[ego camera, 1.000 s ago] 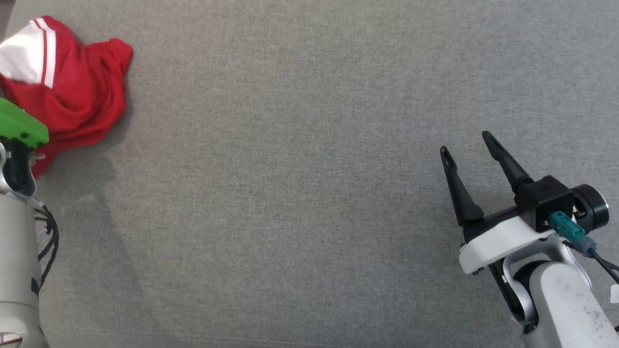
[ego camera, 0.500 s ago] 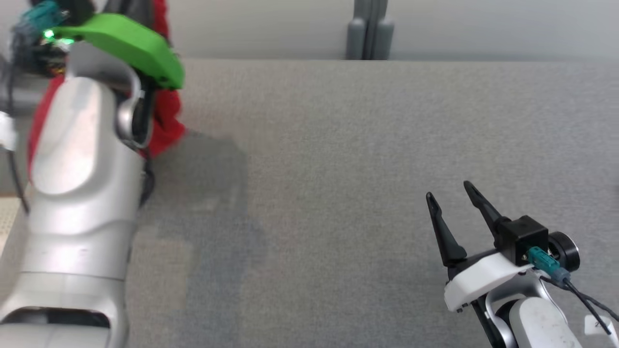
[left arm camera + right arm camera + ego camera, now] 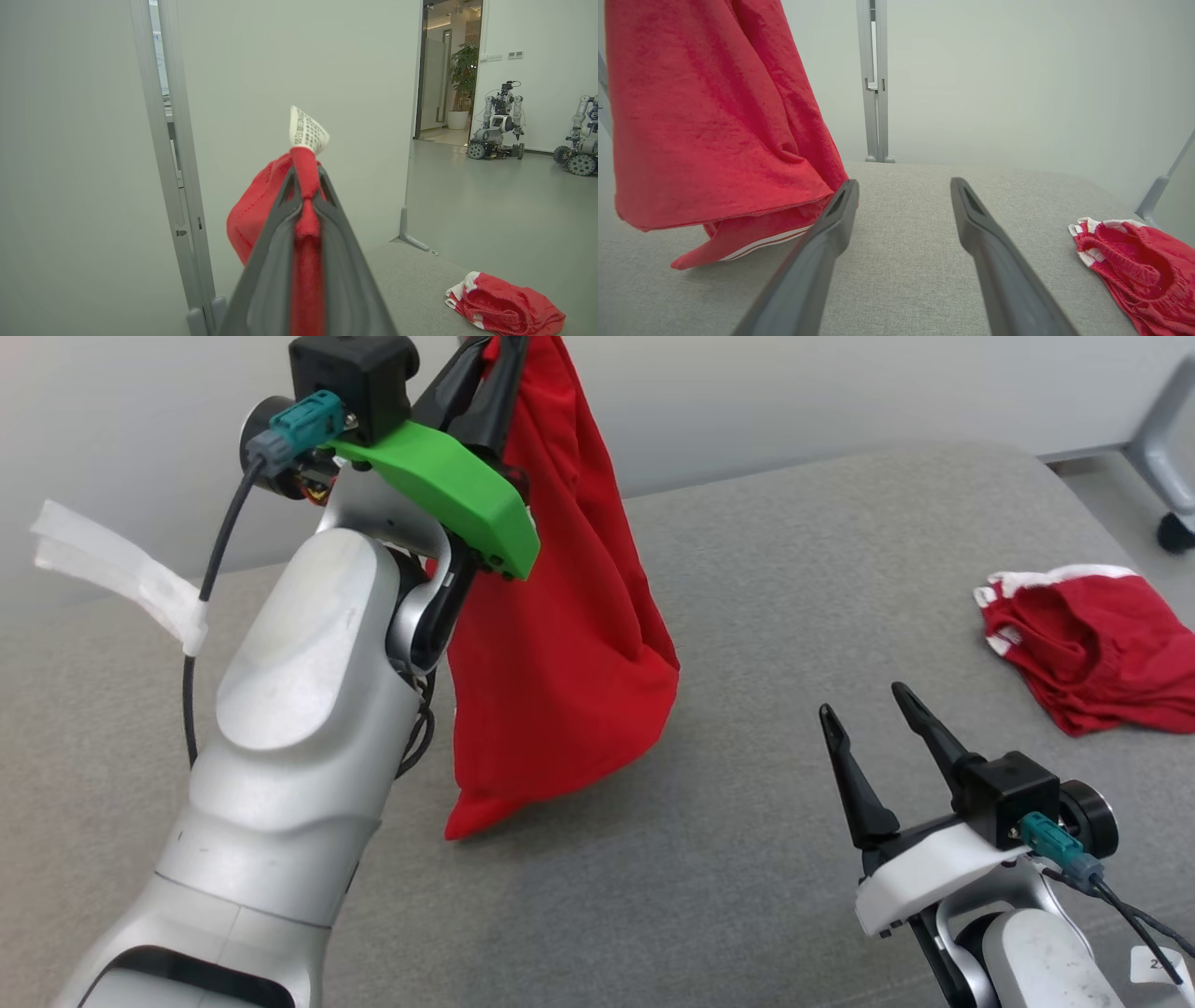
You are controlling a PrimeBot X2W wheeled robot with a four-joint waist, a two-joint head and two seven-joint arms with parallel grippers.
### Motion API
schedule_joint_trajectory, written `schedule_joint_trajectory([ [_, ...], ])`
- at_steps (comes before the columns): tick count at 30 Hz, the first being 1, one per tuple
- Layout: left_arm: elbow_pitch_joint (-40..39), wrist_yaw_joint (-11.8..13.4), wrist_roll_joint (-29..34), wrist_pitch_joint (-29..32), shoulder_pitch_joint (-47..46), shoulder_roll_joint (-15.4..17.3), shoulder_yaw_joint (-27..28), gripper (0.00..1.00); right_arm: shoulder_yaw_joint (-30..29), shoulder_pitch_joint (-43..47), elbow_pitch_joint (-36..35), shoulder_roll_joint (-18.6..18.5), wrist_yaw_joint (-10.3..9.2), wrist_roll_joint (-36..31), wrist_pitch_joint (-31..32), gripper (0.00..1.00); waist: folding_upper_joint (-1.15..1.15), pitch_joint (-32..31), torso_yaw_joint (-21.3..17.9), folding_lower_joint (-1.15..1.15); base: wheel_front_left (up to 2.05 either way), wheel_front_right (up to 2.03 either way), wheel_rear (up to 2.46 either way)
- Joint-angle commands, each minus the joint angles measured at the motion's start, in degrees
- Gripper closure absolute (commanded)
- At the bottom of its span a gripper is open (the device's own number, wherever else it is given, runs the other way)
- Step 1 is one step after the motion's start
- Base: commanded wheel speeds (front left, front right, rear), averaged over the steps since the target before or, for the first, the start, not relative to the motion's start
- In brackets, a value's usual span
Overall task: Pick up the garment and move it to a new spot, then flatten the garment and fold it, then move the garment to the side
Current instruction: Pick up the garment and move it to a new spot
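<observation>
Left gripper [image 3: 490,359] is raised above the far-left part of the grey fabric-covered table [image 3: 794,569], its fingers clamped together on a pinch of the red jersey [image 3: 560,663] just below the small white printed tag [image 3: 306,130]. The jersey hangs from that grip in a long bunched drape, its lowest corner and a white-striped edge reaching the table top. Right gripper [image 3: 864,702] hovers over the table's near-right part, fingers spread wide and holding nothing; a smaller bunched red-and-white cloth [image 3: 1092,649] lies by the table's right edge, well apart from the jersey.
</observation>
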Motion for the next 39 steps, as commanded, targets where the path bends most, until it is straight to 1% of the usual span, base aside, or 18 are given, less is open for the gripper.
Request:
schedule_joint_trajectory([
  [1, 0.0, 0.4, -0.4, -0.5, 0.5, 0.2, -0.6, 1.0, -0.2, -0.7, -0.2, 0.1, -0.1, 0.0, -0.4, 0.0, -0.01, 4.6, -10.3, 0.0, 0.0, 0.0, 0.0],
  [2, 0.4, 0.8, -2.1, -0.4, 2.0, 0.2, -2.3, 1.0, -0.4, -1.0, -0.1, 0.5, -0.1, 0.0, -0.8, 0.0, -0.01, 5.7, -11.4, 0.0, 0.0, 0.0, 0.0],
  [4, 1.6, 1.1, -4.1, 0.0, 3.8, 0.3, -4.2, 1.0, -0.4, -1.2, 0.0, 0.7, -0.1, 0.0, -1.1, 0.0, -0.01, 6.7, -12.1, 0.0, 0.0, 0.0, 0.0],
  [7, 6.0, 1.9, -4.2, 1.4, 6.7, 0.3, -8.0, 1.0, -0.6, -1.7, 0.3, 1.2, -0.1, 0.0, -1.7, 0.0, -0.01, 8.0, -12.0, 0.0, 0.0, 0.0, 0.0],
  [8, 7.6, 1.9, -3.8, 1.9, 7.6, 0.3, -9.2, 0.8, -0.7, -1.8, 0.4, 1.2, -0.1, -0.1, -1.8, 0.0, -0.01, 8.3, -11.9, 0.0, 0.0, 0.0, 0.0],
  [9, 9.6, 1.9, -3.5, 2.4, 8.8, 0.3, -10.5, 0.02, -0.8, -2.0, 0.5, 1.3, -0.1, -0.2, -1.9, 0.0, -0.01, 8.6, -11.5, 0.0, 0.0, 0.0, 0.0],
  [10, 10.9, 1.8, -3.5, 2.4, 9.6, 0.3, -11.2, 0.0, -0.8, -2.1, 0.7, 1.4, -0.1, -0.3, -2.0, 0.0, -0.01, 8.9, -11.2, 0.0, 0.0, 0.0, 0.0],
  [12, 13.3, 1.5, -4.0, 2.4, 11.3, 0.3, -12.3, 0.0, -1.1, -2.2, 1.0, 1.4, -0.1, -0.2, -2.3, 0.0, -0.01, 9.2, -10.0, 0.0, 0.0, 0.0, 0.0],
  [14, 14.4, 1.2, -5.1, 1.2, 13.0, 0.2, -12.8, 0.0, -1.3, -2.2, 1.4, 1.6, -0.1, -0.4, -2.5, 0.0, -0.01, 9.2, -8.6, 0.0, 0.0, 0.0, 0.0],
  [18, 13.8, 0.7, -5.7, -4.1, 15.6, 0.7, -12.8, 0.0, -2.1, -1.8, 1.9, 1.6, -0.1, -0.6, -2.8, 0.0, -0.01, 8.2, -5.0, 0.0, 0.0, 0.0, 0.0],
  [21, 11.4, 0.8, -6.1, -9.0, 17.9, 2.5, -11.4, 0.0, -2.5, -1.1, 2.1, 1.6, -0.1, -0.7, -2.7, 0.0, -0.01, 6.8, -2.2, 0.0, 0.0, 0.0, 0.0],
  [23, 8.3, 0.9, -6.3, -11.0, 19.6, 3.7, -9.7, 0.0, -2.7, -0.7, 2.1, 1.5, -0.1, -0.9, -2.6, 0.0, -0.01, 5.8, -0.3, 0.0, 0.0, 0.0, 0.0],
  [26, 3.4, 2.2, -5.4, -12.0, 23.3, 6.3, -6.8, 0.0, -2.9, -0.2, 2.1, 1.4, -0.1, -0.9, -2.3, 0.0, -0.01, 4.4, 2.2, 0.0, 0.0, 0.0, 0.0],
  [30, -6.7, 4.5, -4.5, -12.1, 31.0, 8.1, 0.5, 0.0, -3.5, 1.0, 2.0, 1.3, -0.1, -0.8, -1.9, 0.0, -0.01, 2.2, 5.5, 0.0, 0.0, 0.0, 0.0],
  [34, -13.2, 5.4, -2.2, -12.1, 38.6, 8.3, 6.0, 0.0, -3.4, 1.9, 2.0, 1.4, -0.1, -0.5, -1.4, 0.0, -0.01, 0.5, 7.9, 0.0, 0.0, 0.0, 0.0],
  [39, -17.6, 6.4, 0.2, -12.1, 46.0, 7.6, 11.6, 0.0, -3.6, 2.9, 2.2, 1.7, -0.1, -0.3, -1.3, 0.0, -0.01, -1.1, 9.9, 0.0, 0.0, 0.0, 0.0],
])
